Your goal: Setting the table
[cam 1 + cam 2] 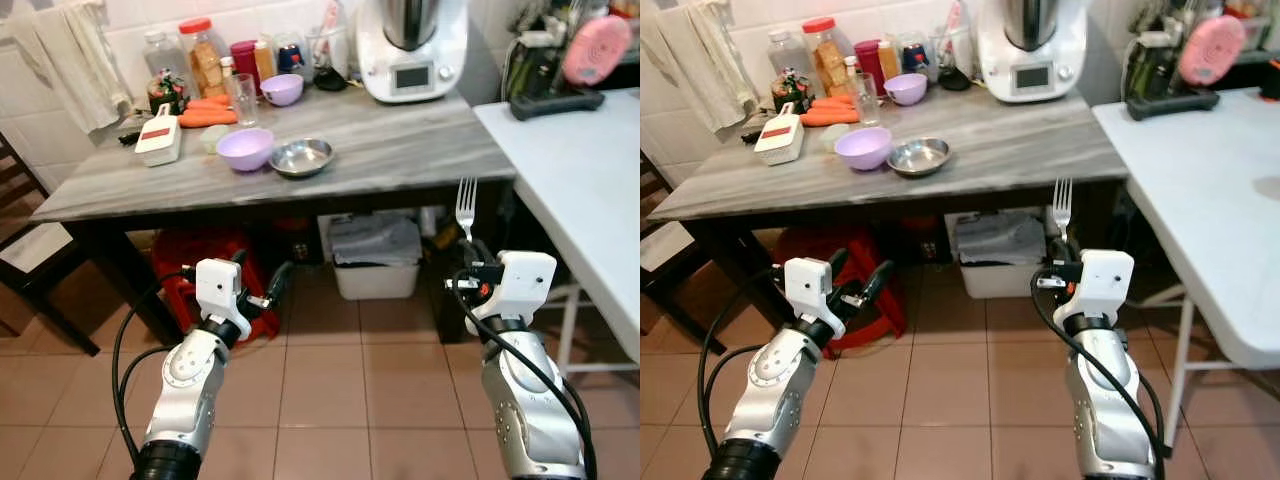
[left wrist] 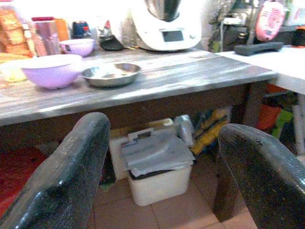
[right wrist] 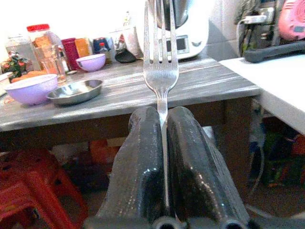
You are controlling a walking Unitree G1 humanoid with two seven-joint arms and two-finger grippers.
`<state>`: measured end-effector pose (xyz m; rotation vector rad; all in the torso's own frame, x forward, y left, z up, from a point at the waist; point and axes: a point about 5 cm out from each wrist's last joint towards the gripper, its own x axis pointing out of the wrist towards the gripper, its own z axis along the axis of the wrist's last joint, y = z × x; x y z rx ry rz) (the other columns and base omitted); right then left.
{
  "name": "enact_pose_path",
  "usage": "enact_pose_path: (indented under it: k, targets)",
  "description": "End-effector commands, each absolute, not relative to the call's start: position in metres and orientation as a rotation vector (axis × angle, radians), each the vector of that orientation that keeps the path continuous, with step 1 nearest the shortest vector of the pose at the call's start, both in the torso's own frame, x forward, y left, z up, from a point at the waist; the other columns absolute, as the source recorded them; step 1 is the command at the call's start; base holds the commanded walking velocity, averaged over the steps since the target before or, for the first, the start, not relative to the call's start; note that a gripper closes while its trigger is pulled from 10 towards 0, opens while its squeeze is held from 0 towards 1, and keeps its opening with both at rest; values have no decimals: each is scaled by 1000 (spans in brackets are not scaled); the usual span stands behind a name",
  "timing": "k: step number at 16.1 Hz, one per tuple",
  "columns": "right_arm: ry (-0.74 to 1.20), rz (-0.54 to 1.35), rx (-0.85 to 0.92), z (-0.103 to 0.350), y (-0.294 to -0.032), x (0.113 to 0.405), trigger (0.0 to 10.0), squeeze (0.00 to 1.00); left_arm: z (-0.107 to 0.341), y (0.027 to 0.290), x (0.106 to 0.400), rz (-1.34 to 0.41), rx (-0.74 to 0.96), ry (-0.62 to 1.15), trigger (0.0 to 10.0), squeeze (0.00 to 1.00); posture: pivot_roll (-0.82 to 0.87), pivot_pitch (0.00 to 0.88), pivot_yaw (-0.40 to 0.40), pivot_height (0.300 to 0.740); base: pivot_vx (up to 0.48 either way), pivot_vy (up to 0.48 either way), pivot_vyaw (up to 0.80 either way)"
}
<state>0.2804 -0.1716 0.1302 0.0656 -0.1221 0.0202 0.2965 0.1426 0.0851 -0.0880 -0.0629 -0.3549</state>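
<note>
At lower right your right pincer (image 1: 470, 262) grips a fork (image 1: 465, 207) upright; your left pincer (image 1: 278, 281) sits open at lower left, in front of the grey tabletop (image 1: 400, 150).

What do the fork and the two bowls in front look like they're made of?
Fork, held by the right gripper: metal, probably stainless steel, going by its bright silvery shine. Shallow bowl: the same kind of metal, with mirror-like reflections. Lilac bowl: likely plastic, with an even, matte, opaque colour.
</note>
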Motion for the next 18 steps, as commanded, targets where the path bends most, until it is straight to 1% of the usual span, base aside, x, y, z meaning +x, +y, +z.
enact_pose_path:
  k: [1,4,7,8,10,14,15,18]
  targets:
    - [-147,44,78,136,-164,281,10000,0,90,156,297,-306,-56,-85,10000,0,-109,0,129,740,480,0,0]
    - [-156,12,69,135,-170,273,10000,0,90,171,287,-224,-21,-96,10000,0,-112,0,131,740,480,0,0]
    - [-132,-13,62,126,-173,260,10000,0,76,195,265,-118,22,-39,10000,0,-111,0,130,740,480,0,0]
    - [-129,-12,56,125,-172,258,10000,0,72,199,260,-91,19,-20,10000,0,-111,0,130,740,480,0,0]
    - [-127,-10,55,125,-172,257,10000,0,70,199,257,-78,11,-5,10000,0,-109,0,128,740,480,0,0]
    - [-140,16,32,129,-169,262,10000,0,74,196,260,-79,14,-10,10000,0,-104,0,122,740,480,0,0]
    - [-140,16,36,129,-169,263,10000,0,74,195,261,-81,13,-9,10000,0,-103,0,123,740,480,0,531]
    - [-136,13,46,128,-166,263,10000,0,74,192,261,-97,2,-4,10000,0,-103,0,124,740,378,0,0]
